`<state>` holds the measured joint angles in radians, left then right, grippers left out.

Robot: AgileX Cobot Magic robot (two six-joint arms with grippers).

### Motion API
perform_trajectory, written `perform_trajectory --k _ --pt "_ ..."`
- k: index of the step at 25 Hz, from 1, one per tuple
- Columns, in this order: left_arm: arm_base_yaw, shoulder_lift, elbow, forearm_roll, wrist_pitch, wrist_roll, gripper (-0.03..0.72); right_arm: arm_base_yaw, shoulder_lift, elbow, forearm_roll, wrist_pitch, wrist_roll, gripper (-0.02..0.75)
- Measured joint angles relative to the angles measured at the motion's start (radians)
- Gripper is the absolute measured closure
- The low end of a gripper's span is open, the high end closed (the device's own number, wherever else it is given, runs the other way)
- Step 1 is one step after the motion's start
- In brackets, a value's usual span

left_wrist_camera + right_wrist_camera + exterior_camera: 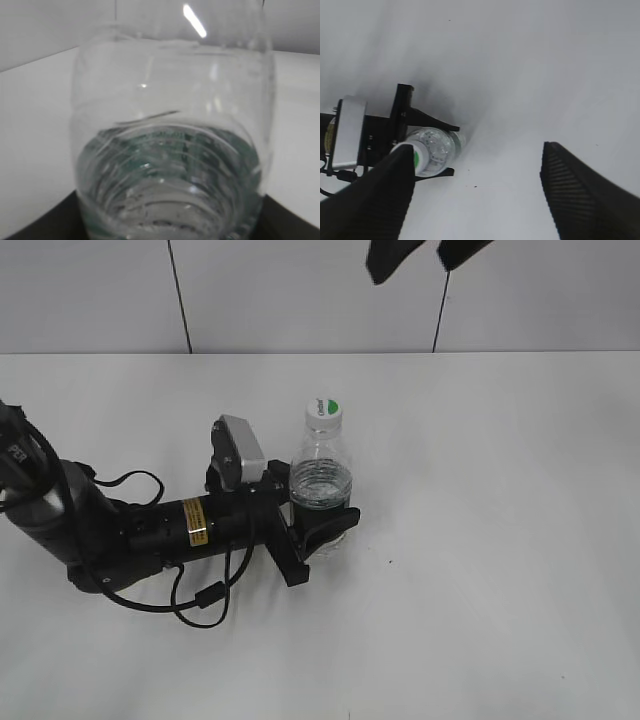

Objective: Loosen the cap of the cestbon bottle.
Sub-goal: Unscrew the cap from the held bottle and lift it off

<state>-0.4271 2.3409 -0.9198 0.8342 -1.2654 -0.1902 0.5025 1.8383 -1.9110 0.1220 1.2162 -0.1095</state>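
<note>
Cap (323, 410) white, green mark, atop cestbon bottle (321, 485) standing upright mid-table (500, 540). Left gripper (318, 523) lies low along table, jaws clamped round bottle's lower body. Right gripper (417, 262) hangs high above, fingers spread wide, holding nothing. Best approach: descend centred over cap, pinch squarely, twist while left holds firm.

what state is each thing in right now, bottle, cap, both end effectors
cestbon bottle: upright on the table, partly filled, clamped low on its body.
cap: on the neck, nothing touching it.
left end effector: shut on the cestbon bottle, arm lying low along the table.
right end effector: open, high above the bottle, holding nothing.
</note>
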Motion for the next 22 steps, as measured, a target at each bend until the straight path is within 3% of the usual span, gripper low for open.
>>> perform_trajectory --k 12,22 --pt "0.000 0.000 0.000 -0.001 0.000 0.000 0.287 0.126 0.149 -0.036 0.047 0.001 0.045 0.143" --pt "0.000 0.000 0.000 -0.004 0.000 0.000 0.287 0.141 0.158 0.050 0.054 0.002 0.051 0.143"
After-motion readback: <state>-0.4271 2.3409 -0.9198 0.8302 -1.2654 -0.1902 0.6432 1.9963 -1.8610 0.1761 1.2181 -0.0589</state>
